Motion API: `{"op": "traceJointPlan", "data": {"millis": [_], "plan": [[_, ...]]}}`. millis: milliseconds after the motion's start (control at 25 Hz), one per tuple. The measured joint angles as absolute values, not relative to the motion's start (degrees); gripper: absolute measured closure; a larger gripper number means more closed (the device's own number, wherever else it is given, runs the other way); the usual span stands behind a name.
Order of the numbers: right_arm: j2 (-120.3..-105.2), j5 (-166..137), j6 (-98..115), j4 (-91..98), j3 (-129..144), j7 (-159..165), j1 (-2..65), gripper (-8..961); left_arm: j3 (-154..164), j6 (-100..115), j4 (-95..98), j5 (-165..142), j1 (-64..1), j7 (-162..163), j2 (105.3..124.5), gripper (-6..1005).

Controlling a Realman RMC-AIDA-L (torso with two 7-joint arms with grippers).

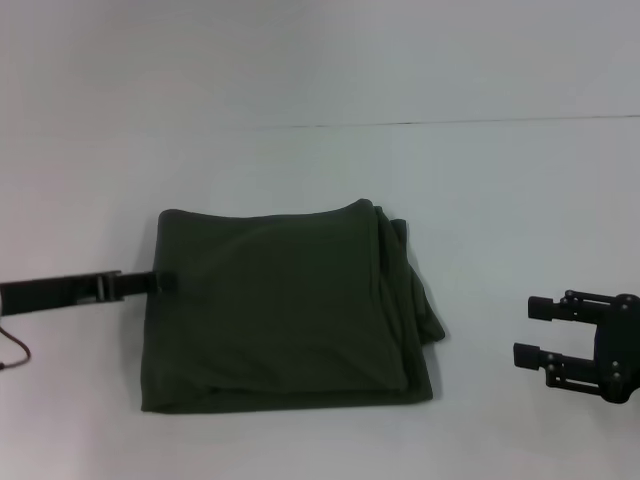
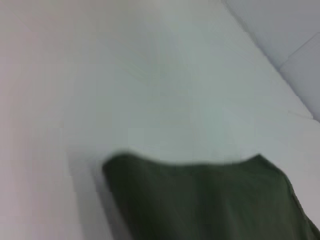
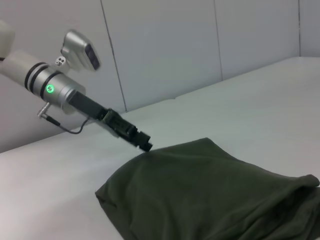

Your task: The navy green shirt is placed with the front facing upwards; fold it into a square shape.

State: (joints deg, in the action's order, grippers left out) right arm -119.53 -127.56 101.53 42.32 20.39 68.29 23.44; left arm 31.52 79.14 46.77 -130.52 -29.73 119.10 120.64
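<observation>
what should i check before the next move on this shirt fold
1. Shirt folded to a rough square, plain side up: ok.
2. Edges tidy: not ok, loose layers bunch out along the side toward the right gripper.
3. Left gripper at the shirt's left edge: ok; whether it grips the cloth: cannot tell.
4. Right gripper off the shirt, fingers open: ok.
5. Table around the shirt free of other things: ok.
</observation>
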Motion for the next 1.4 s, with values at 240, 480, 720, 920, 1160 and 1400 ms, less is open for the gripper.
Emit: {"op": "traceJointPlan", "data": {"millis": [240, 480, 720, 920, 1160, 1400], "plan": [[-119.54, -127.52, 100.91, 42.39, 20.64, 68.73, 24.40, 273, 27.66, 81.39, 50.08, -125.78, -29.24, 109.27, 120.51, 209], [-119.69, -127.51, 102.41, 41.51, 22.05, 66.84, 25.89, 168, 26.97, 95.95, 52.61, -118.91, -29.73, 97.68, 120.12, 80], [-120.04, -127.52, 103.17, 37.82, 28.37, 62.56, 27.36, 60, 27.58, 110.36, 48.35, -118.66, -30.72, 86.60, 119.27, 80], [-120.13, -127.34, 102.64, 32.32, 31.84, 57.43, 29.54, 9, 28.63, 113.14, 47.87, -120.90, -28.25, 82.09, 120.24, 80], [-120.26, -127.31, 100.27, 26.17, 34.35, 53.19, 32.57, 9, 27.89, 113.41, 47.82, -124.85, -25.15, 77.79, 121.36, 80], [-120.32, -127.27, 97.28, 20.98, 34.85, 51.29, 35.83, 8, 25.70, 112.98, 47.90, -127.38, -23.43, 75.45, 121.72, 80]]}}
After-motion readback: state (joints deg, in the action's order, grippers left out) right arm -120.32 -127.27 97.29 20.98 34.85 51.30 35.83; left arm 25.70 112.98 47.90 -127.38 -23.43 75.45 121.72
